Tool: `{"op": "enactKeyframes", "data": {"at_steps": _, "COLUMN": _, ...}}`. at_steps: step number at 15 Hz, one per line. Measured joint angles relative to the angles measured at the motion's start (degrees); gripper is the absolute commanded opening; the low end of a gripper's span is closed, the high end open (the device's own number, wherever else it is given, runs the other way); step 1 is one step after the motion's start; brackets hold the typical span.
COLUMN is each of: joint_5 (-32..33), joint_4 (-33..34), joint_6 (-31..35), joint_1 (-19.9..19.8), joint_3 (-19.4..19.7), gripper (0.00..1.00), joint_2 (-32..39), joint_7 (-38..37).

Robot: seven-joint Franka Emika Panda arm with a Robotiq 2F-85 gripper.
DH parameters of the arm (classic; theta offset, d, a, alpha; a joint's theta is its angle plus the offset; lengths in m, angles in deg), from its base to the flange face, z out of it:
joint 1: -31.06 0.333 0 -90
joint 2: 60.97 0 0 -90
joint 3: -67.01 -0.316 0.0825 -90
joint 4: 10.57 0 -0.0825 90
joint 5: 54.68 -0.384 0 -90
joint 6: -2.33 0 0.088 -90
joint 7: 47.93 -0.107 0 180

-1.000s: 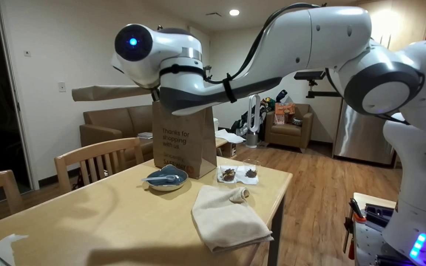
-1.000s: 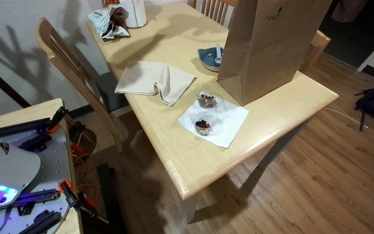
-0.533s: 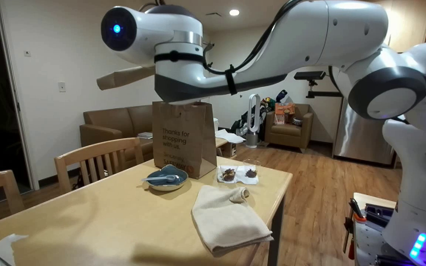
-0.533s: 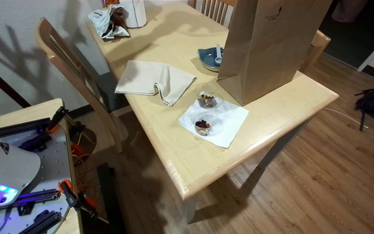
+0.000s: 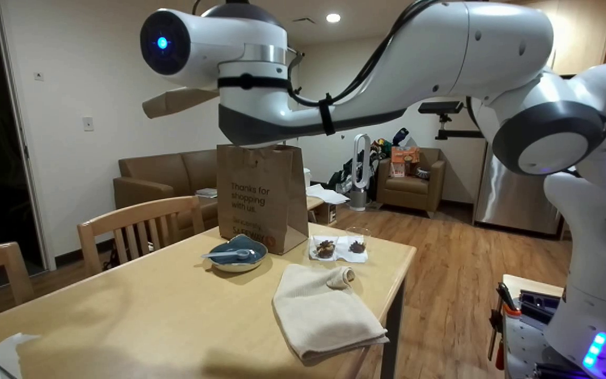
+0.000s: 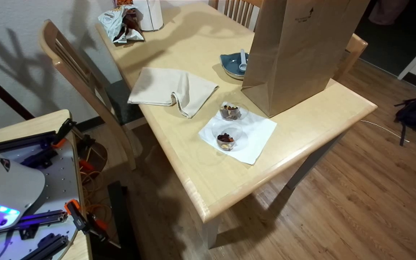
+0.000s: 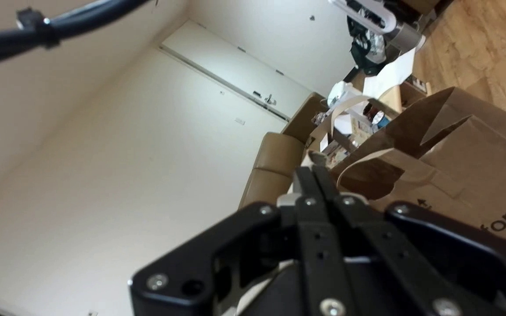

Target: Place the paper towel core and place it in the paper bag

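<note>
The paper towel core (image 5: 177, 102), a long brownish tube, sticks out to the left from behind my wrist in an exterior view, above table height. Its far end (image 7: 309, 159) shows just beyond my fingertips in the wrist view. My gripper (image 7: 312, 169) is shut on the flattened-looking core; in the exterior views the fingers are hidden or out of frame. The brown paper bag (image 5: 263, 195) stands upright on the table, also seen in an exterior view (image 6: 302, 61). In the wrist view the bag (image 7: 468, 175), with its open top and handles, lies right of my fingertips.
On the table (image 5: 166, 310) are a blue bowl (image 5: 237, 263) with a spoon beside the bag, a beige cloth (image 5: 324, 310), and small clear cups (image 6: 226, 140) on a white napkin (image 6: 255, 144). A chair (image 5: 140, 226) stands behind the table.
My arm has risen, carrying the core up. The core's free end has moved up and right in the exterior view and shows shorter. The bag and table items have not moved.
</note>
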Motion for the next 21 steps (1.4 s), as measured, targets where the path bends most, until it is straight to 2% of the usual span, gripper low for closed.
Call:
{"op": "enactKeyframes", "data": {"at_steps": 6, "joint_5": 3.0, "joint_4": 0.8, "joint_6": -16.6, "joint_1": 1.1, "joint_3": 4.7, "gripper": 0.01, "joint_2": 1.3, "joint_7": 0.1}}
{"op": "enactKeyframes", "data": {"at_steps": 9, "joint_5": 4.6, "joint_4": 0.9, "joint_6": -24.2, "joint_1": 1.2, "joint_3": 6.9, "gripper": 0.01, "joint_2": 1.5, "joint_7": 3.0}}
{"op": "enactKeyframes", "data": {"at_steps": 12, "joint_5": 12.8, "joint_4": 3.3, "joint_6": -33.7, "joint_1": -1.5, "joint_3": 2.0, "gripper": 0.02, "joint_2": 1.1, "joint_7": 4.4}}
{"op": "enactKeyframes", "data": {"at_steps": 14, "joint_5": 14.8, "joint_4": 5.3, "joint_6": -35.0, "joint_1": -3.1, "joint_3": -0.3, "gripper": 0.02, "joint_2": 1.1, "joint_7": 4.0}}
{"op": "enactKeyframes", "data": {"at_steps": 18, "joint_5": 14.8, "joint_4": 5.8, "joint_6": -35.2, "joint_1": -3.4, "joint_3": -0.9, "gripper": 0.01, "joint_2": 1.2, "joint_7": 4.4}}
{"op": "enactKeyframes", "data": {"at_steps": 21, "joint_5": 13.2, "joint_4": 5.3, "joint_6": -36.9, "joint_1": -3.7, "joint_3": -1.0, "gripper": 0.01, "joint_2": 1.2, "joint_7": 9.1}}
